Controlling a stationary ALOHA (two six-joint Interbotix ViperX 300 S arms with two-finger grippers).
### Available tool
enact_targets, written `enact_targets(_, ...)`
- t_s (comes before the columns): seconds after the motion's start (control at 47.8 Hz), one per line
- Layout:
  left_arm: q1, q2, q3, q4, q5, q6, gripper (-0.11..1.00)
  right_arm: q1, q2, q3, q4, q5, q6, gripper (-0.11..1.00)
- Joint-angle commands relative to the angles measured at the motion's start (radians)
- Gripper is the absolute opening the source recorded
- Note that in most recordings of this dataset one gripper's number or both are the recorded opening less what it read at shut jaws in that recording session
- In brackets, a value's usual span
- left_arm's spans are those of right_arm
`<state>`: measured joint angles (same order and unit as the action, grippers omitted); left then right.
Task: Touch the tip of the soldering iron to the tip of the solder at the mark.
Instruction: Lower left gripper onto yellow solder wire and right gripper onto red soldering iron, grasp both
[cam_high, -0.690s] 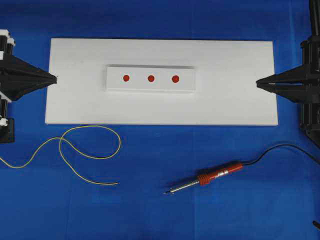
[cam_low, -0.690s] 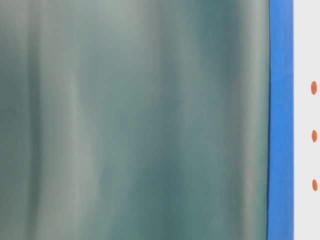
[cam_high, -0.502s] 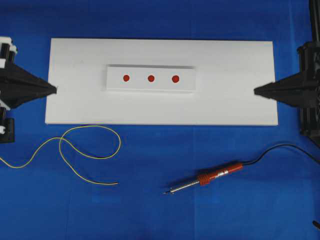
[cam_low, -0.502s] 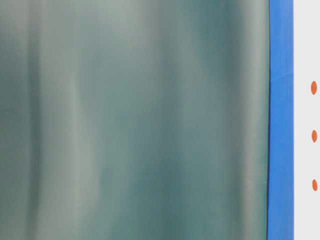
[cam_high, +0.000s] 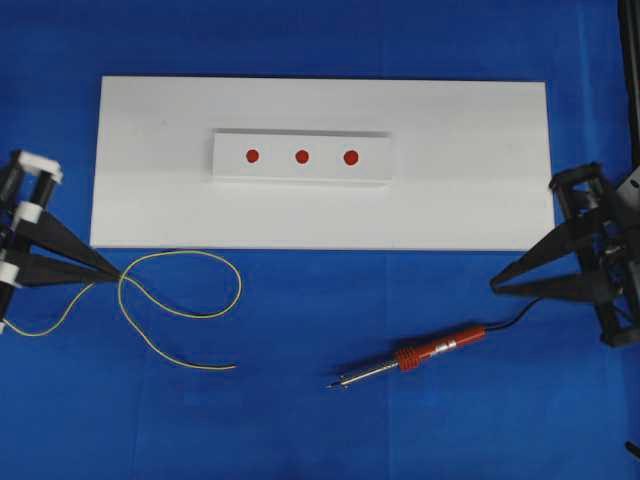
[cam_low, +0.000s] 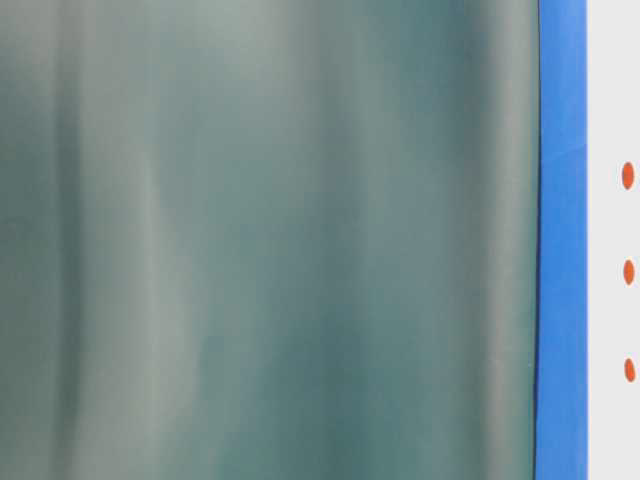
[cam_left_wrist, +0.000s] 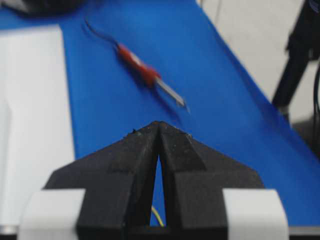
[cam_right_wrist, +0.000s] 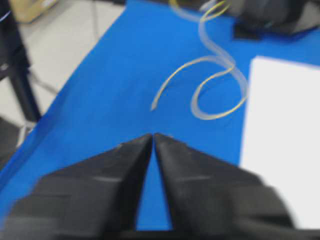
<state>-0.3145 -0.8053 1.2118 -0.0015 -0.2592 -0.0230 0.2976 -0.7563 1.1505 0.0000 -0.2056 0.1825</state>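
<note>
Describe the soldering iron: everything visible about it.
The soldering iron is a slim pen-like tool with a red handle, a ribbed red collar and a thin silver metal shaft ending in a dark pointed tip. It lies flat on the blue cloth, below the white board, tip pointing lower left, handle upper right. A black cord trails from the handle toward the right edge. Nothing grips or touches it; it looks unused so far.

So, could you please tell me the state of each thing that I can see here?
soldering iron: lying flat on the blue cloth, not held.
solder: lying curled on the cloth, not held.
mark: bare, nothing touching it.
left hand: shut, tips at the solder's loop.
right hand: tips nearly together, holding nothing, above the iron's cord.
</note>
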Motion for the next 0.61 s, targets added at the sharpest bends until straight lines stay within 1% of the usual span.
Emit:
enact_targets(0.0,-0.025,0.051,-0.006,0.0,-0.021,-0.012,0.02,0.012,0.051,-0.014,0.003,-0.012,0.023,0.3)
enact_targets(0.021,-0.031,0.06,-0.005,0.002,-0.026,-0.018,0.06,0.015,0.072,-0.015,0.005,-0.011,0.034,0.36)
enact_targets(0.042,-0.035,0.072,-0.003,0.0,-0.032,-0.025,0.1,0.017,0.086,-0.015,0.003,-0.011,0.041,0.44)
enact_targets(0.105,-0.051,0.11,0.008,0.002,-0.055,-0.052,0.24,0.031,0.132,-0.017,0.005,-0.014,0.064,0.63)
enact_targets(0.167,-0.072,0.147,0.023,0.002,-0.069,-0.072,0.44,0.054,0.189,-0.015,0.005,-0.017,0.077,0.81)
enact_targets(0.188,-0.081,0.16,0.026,0.002,-0.074,-0.078,0.52,0.058,0.206,-0.015,0.005,-0.018,0.08,0.86)
enact_targets(0.209,-0.089,0.172,0.031,0.002,-0.078,-0.083,0.59,0.063,0.221,-0.015,0.005,-0.02,0.081,0.91)
enact_targets(0.251,-0.112,0.206,0.038,0.002,-0.094,-0.092,0.7,0.071,0.255,-0.014,0.008,-0.029,0.083,0.95)
enact_targets(0.314,-0.141,0.247,0.044,0.002,-0.127,-0.095,0.85,0.08,0.304,-0.011,0.02,-0.058,0.083,0.92)
enact_targets(0.356,-0.155,0.279,0.048,0.002,-0.155,-0.095,0.87,0.081,0.337,-0.006,0.021,-0.086,0.083,0.9)
enact_targets(0.481,-0.173,0.397,0.054,0.002,-0.253,-0.095,0.82,0.086,0.454,0.015,0.026,-0.209,0.081,0.91)
enact_targets(0.586,-0.173,0.523,0.044,0.002,-0.344,-0.094,0.81,0.097,0.551,0.025,0.052,-0.313,0.083,0.91)
